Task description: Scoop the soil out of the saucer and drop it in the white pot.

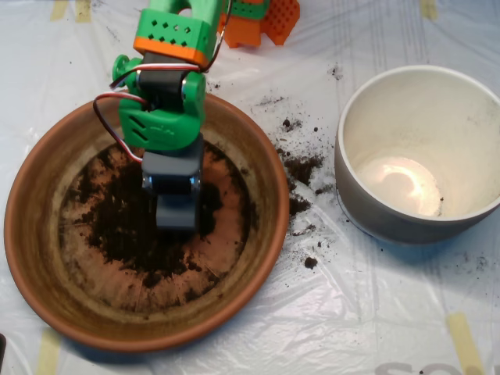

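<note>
A wide, shallow, round terracotta saucer (pixel 47 258), orange-brown with a raised rim and faint concentric rings, is seen at the left, lying flat. Its floor is covered in part by dark brown-black, loose, crumbly soil (pixel 117 226), spread as a thin ragged patch around the middle, with bare terracotta showing through and a dusty ring near the wall. More soil crumbs are scattered outside the saucer's right rim, between the saucer and a round, deep, smooth-walled white pot (pixel 375 211). The pot is set upright at the right, near the saucer but apart from it; its inside is off-white, its outer wall greyish, and only a few specks are seen within.
</note>
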Tool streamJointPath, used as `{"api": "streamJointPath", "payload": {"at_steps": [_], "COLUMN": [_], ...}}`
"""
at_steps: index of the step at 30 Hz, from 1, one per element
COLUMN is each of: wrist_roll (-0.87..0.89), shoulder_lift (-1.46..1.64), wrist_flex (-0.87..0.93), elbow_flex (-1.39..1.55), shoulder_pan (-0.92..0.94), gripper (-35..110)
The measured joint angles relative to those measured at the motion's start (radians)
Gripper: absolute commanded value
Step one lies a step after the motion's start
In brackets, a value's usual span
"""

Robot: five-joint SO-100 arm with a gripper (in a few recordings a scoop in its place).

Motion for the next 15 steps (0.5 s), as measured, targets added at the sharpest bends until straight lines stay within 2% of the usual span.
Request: {"api": "streamJointPath", "payload": {"at_steps": [15], "wrist_roll": [0.005], "shoulder_lift": [0.140], "wrist_flex": [0.031], "elbow_flex": [0.005], "shoulder_pan": [-0.103], "gripper": [0]}}
